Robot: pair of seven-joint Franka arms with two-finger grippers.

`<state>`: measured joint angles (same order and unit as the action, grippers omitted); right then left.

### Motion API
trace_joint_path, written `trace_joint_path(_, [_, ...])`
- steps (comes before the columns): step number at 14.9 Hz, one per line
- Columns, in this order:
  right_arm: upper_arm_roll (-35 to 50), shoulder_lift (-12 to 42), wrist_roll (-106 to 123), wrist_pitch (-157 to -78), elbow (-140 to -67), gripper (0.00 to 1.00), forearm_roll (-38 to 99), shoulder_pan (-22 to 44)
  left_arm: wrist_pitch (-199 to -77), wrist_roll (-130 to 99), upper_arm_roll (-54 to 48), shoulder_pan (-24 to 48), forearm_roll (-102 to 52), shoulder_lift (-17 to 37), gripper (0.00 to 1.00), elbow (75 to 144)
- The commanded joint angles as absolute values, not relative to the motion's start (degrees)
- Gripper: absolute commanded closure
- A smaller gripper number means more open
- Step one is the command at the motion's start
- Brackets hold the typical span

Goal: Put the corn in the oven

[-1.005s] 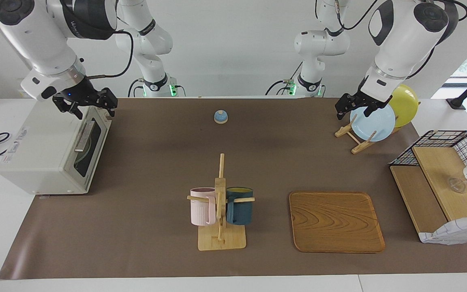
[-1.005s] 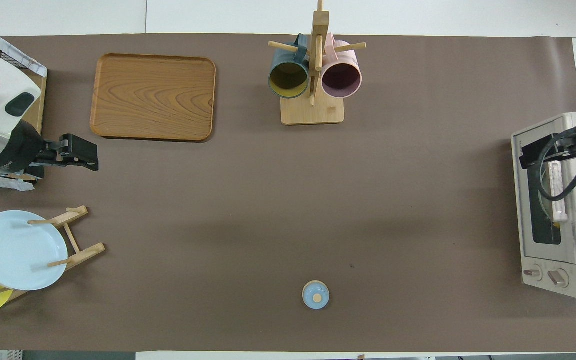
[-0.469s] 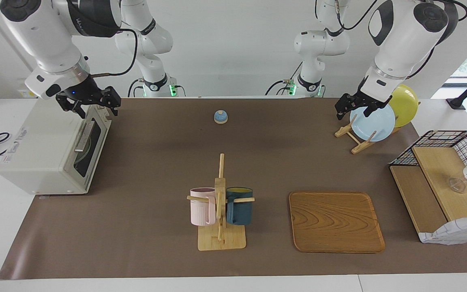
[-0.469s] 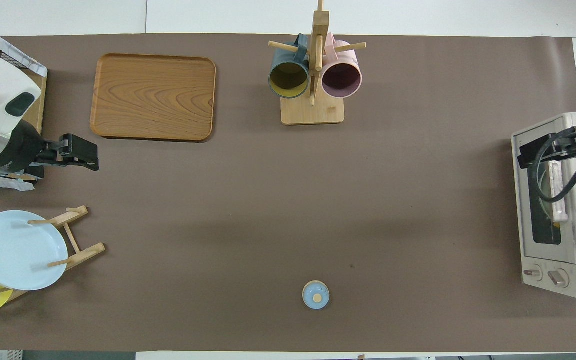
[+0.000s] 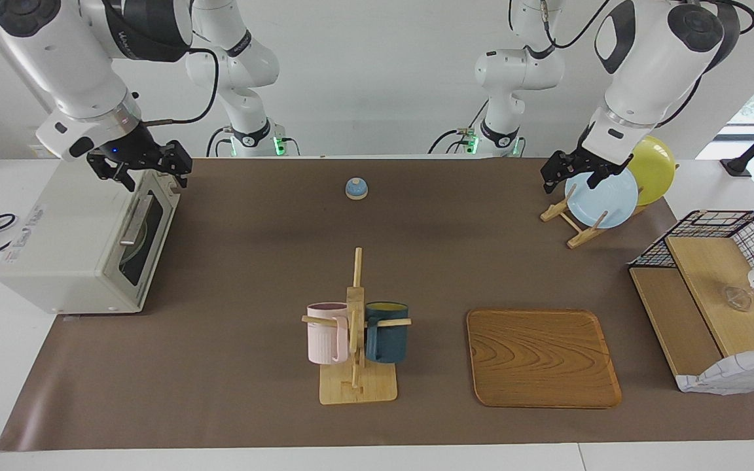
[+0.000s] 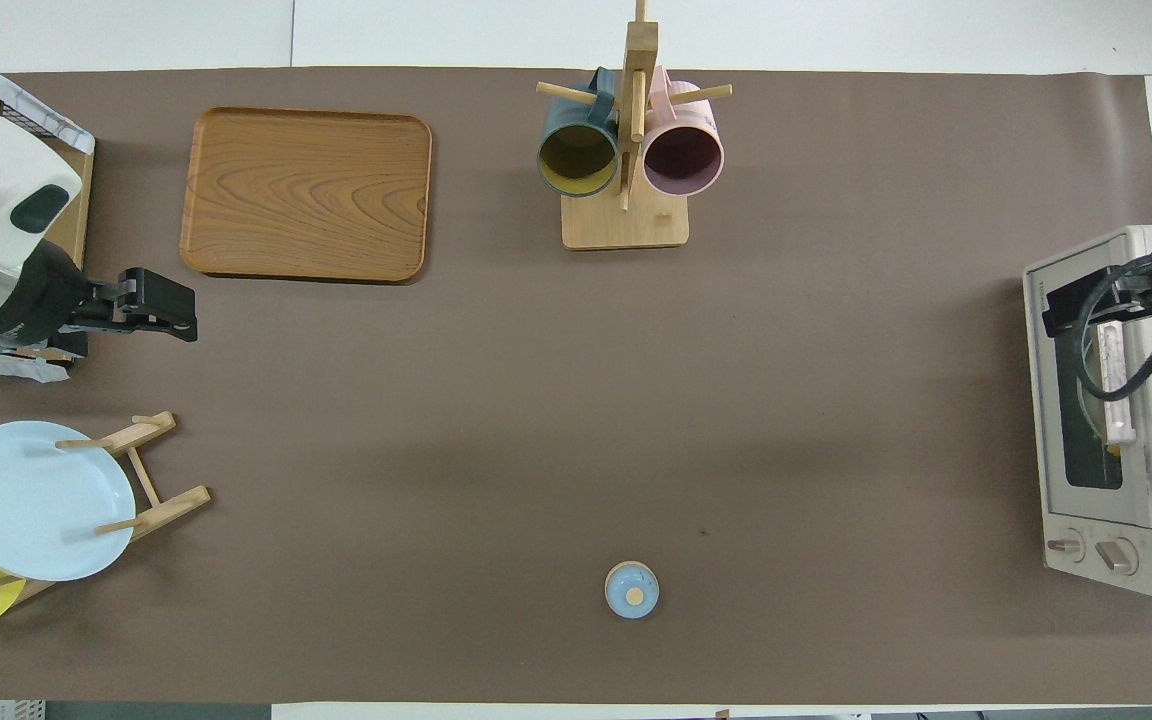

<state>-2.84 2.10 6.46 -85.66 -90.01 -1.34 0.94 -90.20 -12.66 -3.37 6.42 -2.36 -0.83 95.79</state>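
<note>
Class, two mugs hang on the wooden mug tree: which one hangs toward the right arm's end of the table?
The pink mug; the dark blue mug hangs on the tree's left-arm side, next to the wooden tray.

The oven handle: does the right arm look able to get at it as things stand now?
Probably yes. The right gripper hangs just over the oven, above the end of the handle farther from the robots. The door is shut and nothing lies between the gripper and the bar.

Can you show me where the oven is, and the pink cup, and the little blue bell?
oven [image 5: 63, 252]: facing view, on its white top.
pink cup [image 5: 326, 335]: facing view, on its side wall.
blue bell [image 6: 631, 590]: overhead view, on its dome.
</note>
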Motion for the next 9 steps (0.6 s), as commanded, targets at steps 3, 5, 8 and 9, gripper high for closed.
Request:
trace_joint_path(3, [-2.64,1.93,5.71,-85.87,-90.26,0.0,-0.26,0.09,-89.82,-13.01,-3.6,6.06,-1.41,-1.67,0.0,96.06])
trace_joint_path(5, [-2.64,1.93,5.71,-85.87,-90.26,0.0,-0.26,0.18,-89.82,-12.92,-3.6,6.06,-1.41,-1.67,0.0,96.06])
trace_joint_path(8, [-2.64,1.93,5.71,-85.6,-90.26,0.0,-0.18,0.09,-89.74,-12.92,-3.6,6.06,-1.41,-1.67,0.0,96.06])
trace_joint_path(9, [-2.64,1.93,5.71,-85.78,-90.26,0.0,-0.18,0.17,-89.74,-13.01,-3.6,6.06,-1.41,-1.76,0.0,96.06])
